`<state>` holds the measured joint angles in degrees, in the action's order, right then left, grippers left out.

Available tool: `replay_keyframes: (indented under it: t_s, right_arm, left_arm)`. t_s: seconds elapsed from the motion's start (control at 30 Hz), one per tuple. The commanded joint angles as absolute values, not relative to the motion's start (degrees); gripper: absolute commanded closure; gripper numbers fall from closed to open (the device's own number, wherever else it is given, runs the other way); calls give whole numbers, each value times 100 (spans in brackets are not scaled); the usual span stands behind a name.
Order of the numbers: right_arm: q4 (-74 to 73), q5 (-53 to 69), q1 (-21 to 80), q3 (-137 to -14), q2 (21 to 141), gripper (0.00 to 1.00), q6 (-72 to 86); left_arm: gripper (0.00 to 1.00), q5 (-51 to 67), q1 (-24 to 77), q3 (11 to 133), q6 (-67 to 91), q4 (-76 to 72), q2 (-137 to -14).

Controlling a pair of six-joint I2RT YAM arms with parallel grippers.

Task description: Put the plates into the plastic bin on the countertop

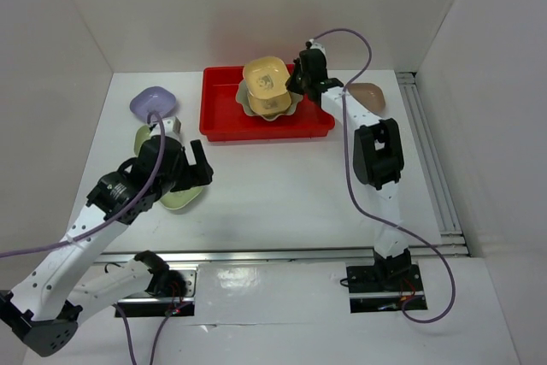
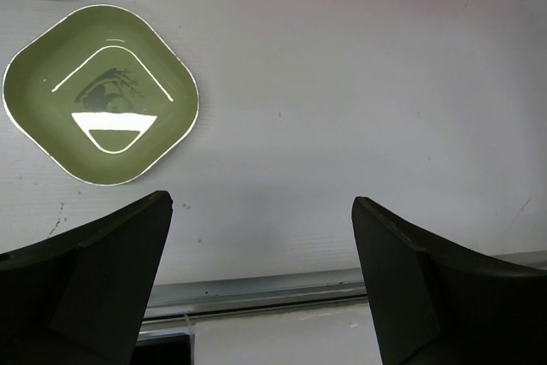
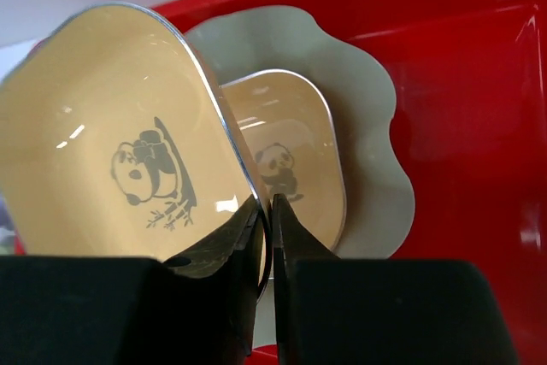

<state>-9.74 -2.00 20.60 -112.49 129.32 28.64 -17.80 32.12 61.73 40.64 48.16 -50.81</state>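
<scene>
Top external view showed the shallow rectangular bright red plastic bin on the flat white countertop; inside it sat the large pale green scalloped-rim dish, with a small rounded-square yellow dish nested in it. Above the bin, the right gripper was clenched on the rim of a second yellow panda-print dish, holding it tilted on edge; the right wrist view showed that thin rim pinched between both fingers. Left of the bin lay a lavender dish, a green rounded-square dish and a second green dish partly under the left arm; a brownish-pink dish lay right of the bin. The left gripper hung off the bin's near-left corner with jaws spread wide, holding nothing. These dishes looked rigid, light and glossy, so probably slippery; the raised rim seemed the practical hold, pinched firmly, then lowered flat to avoid chipping.
</scene>
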Motion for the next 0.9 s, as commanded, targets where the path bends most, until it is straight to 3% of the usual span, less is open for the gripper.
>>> replay_keyframes:
  t_s: [0.0, 0.07, 0.1, 0.2, 0.27, 0.3, 0.43, 0.53, 0.67, 0.8, 0.87]
  right_arm:
    - [-1151, -62, 2039, -11637, 13122, 83, 2698]
    - [-1099, 0, 2039, -11689, 13192, 40, 2760]
    - [-1099, 0, 2039, -11742, 13192, 29, 2760]
    - [-1099, 105, 2153, -11918, 13176, 21, 2637]
    - [-1099, 105, 2214, -12137, 13018, 4, 2576]
    - [-1160, 105, 2215, -12251, 12964, 0, 2575]
    - [-1345, 63, 2346, -12551, 12394, 0, 2338]
    - [-1546, -79, 2417, -12087, 11612, 0, 2163]
    - [-1513, 174, 2339, -10832, 10444, 0, 2162]
    - [-845, 694, 2268, -8462, 9047, 0, 2005]
    - [-495, 861, 2268, -7834, 8337, 0, 1951]
  left_arm:
    - [0, -2039, 3094, 6170, 3981, 5000, -4922]
    - [0, -2127, 3015, 6170, 3903, 5123, -5062]
    - [0, -2188, 3015, 6248, 3902, 5194, -5132]
    - [0, -2023, 2848, 6319, 3902, 5414, -5317]
    - [0, -1688, 2848, 6232, 4033, 5414, -5178]
    - [0, -1635, 2848, 6075, 4104, 5336, -5098]
    - [0, -1687, 2848, 5836, 4656, 5273, -4887]
    - [0, -1775, 2848, 5775, 4921, 5414, -5070]
    - [0, -1723, 2795, 5372, 5667, 5126, -5422]
    - [2, -2063, 2795, 5159, 5581, 4360, -6202]
    - [2, -2345, 2795, 5211, 5529, 4184, -6555]
